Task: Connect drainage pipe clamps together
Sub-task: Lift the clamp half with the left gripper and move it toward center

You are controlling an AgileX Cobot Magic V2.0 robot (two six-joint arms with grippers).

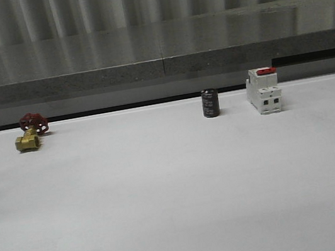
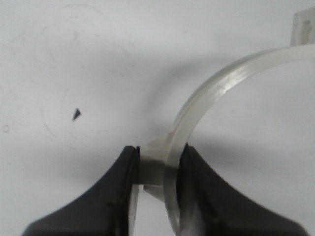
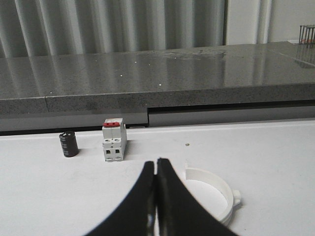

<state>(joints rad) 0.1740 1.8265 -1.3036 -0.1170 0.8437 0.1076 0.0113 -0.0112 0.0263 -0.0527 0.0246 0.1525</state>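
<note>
Front view: a brass valve (image 1: 29, 134) sits at left of the white desk (image 1: 179, 200), a black cylinder (image 1: 210, 103) and switch block (image 1: 263, 90) right of center.

Left wrist view: the left claw (image 2: 156, 172) grips one translucent clamp half (image 2: 211, 93) at lower center.

Right wrist view: the right claw (image 3: 156, 169) is closed and empty; the other white clamp half (image 3: 216, 191) lies on the desk at lower right.

Two white pipe clamp halves are showing: one half-ring (image 2: 206, 93) in the left wrist view, one half-ring (image 3: 216, 189) in the right wrist view. One brass valve with a red handwheel (image 1: 30, 132) is standing far left. One black cylinder (image 1: 210, 103) and one white switch block with a red top (image 1: 263, 90) are standing far right.
</note>
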